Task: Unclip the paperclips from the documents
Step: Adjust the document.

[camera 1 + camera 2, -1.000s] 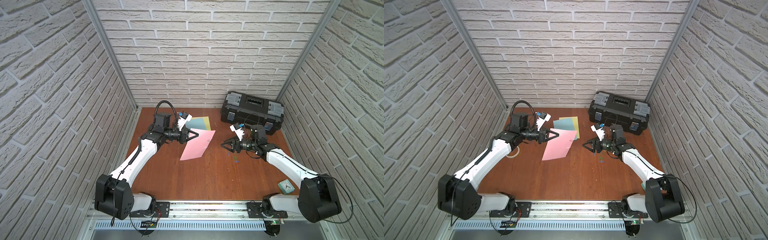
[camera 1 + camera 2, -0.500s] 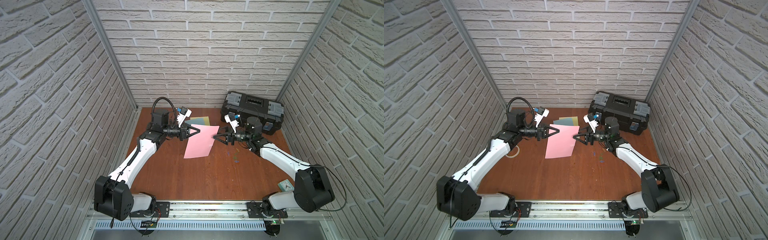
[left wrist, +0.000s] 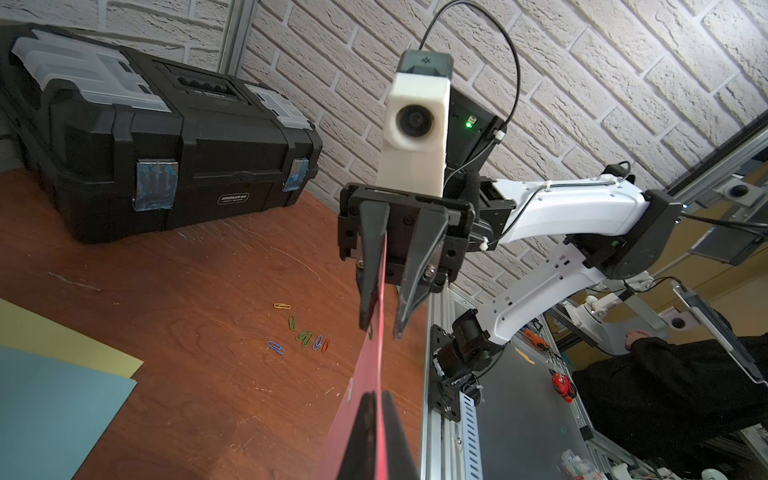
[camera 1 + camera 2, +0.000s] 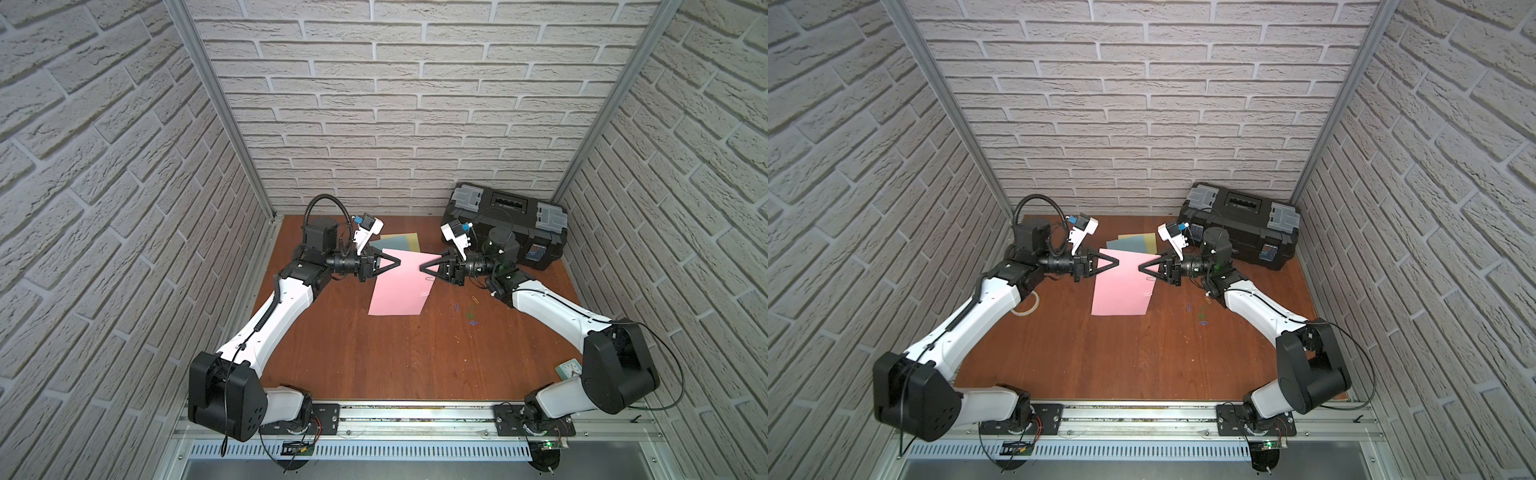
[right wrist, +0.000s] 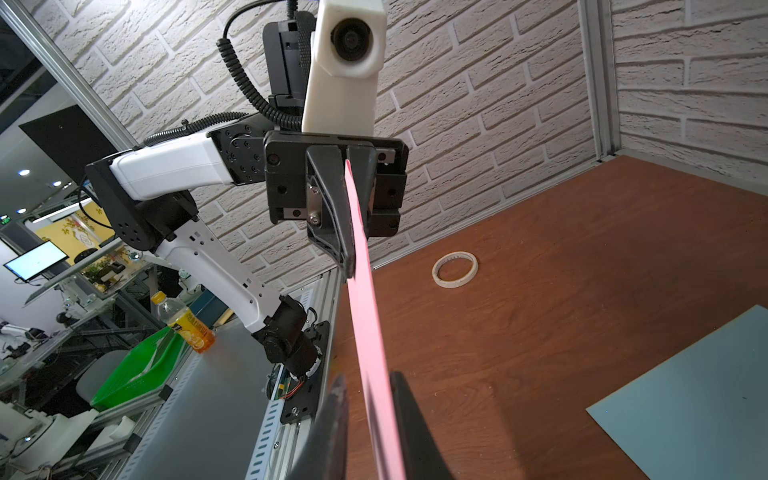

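Pink document (image 4: 397,291) hangs above the counter (image 4: 374,357). My left pincer (image 4: 398,262) is shut tight on it. Two paperclips (image 4: 424,294) sit on its right edge, where my right pincer (image 4: 422,268) stands a little open around the paper. I think pulling crooked could rip it.

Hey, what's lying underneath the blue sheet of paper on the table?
The yellow sheet lies under the blue sheet, showing only as a strip along its edge. The rest of it is covered, and anything else beneath is hidden.
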